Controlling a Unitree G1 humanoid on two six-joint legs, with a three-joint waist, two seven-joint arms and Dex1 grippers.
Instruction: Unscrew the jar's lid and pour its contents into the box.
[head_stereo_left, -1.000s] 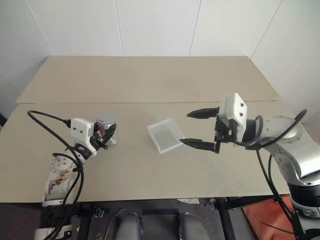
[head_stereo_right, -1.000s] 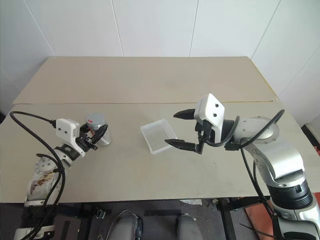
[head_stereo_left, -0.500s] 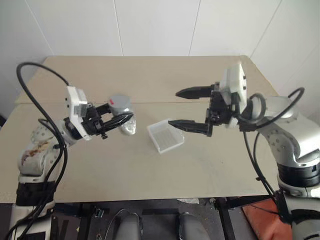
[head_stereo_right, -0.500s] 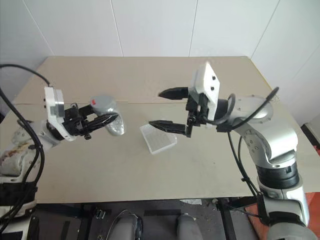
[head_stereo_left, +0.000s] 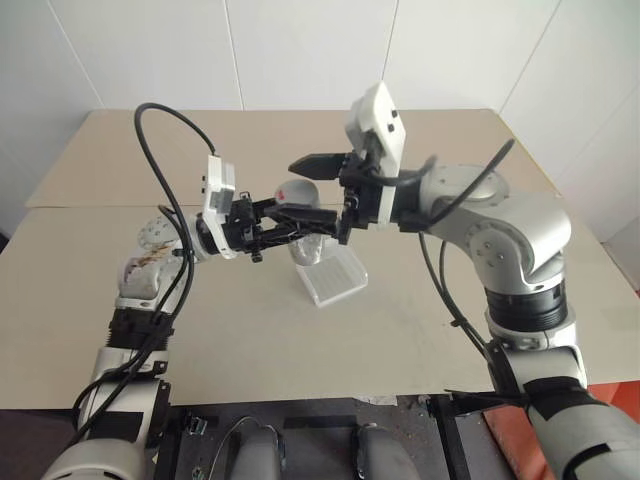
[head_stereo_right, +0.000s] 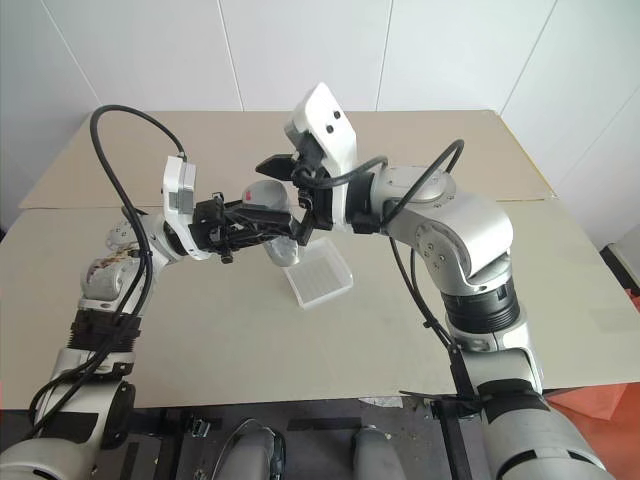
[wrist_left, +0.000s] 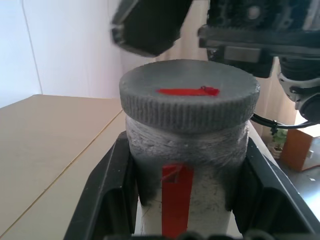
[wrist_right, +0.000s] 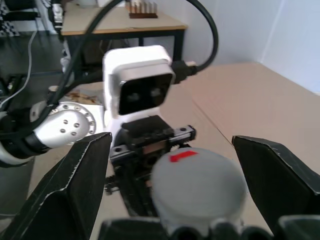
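Jar: the jar (wrist_left: 187, 170) is held up off the bench (head_stereo_left: 450, 150), roughly upright, with the capped end up.
Left gripper: the left gripper (head_stereo_left: 290, 226) is pressed tight on the jar's body just below the cap — one black finger (wrist_left: 107, 200) on each side of the glass.
Lid: the lid (wrist_left: 189, 95), grey with a small red mark, sits screwed on and faces up.
Right gripper: the right gripper (head_stereo_left: 322, 190) is spread as wide as it goes, pointing left, its fingers (wrist_right: 75, 185) standing either side of the lid without touching it in the wrist view.
Key relation: the lid lies straight ahead of the right gripper, close between its open fingers, so the two grippers meet from opposite sides, across the jar's axis.
Box: the box (head_stereo_left: 335, 278) rests on the bench just below and slightly right of the jar — empty as far as can be seen.
Next move, as I judge it: close the right fingers on the lid's ribbed edge and twist.
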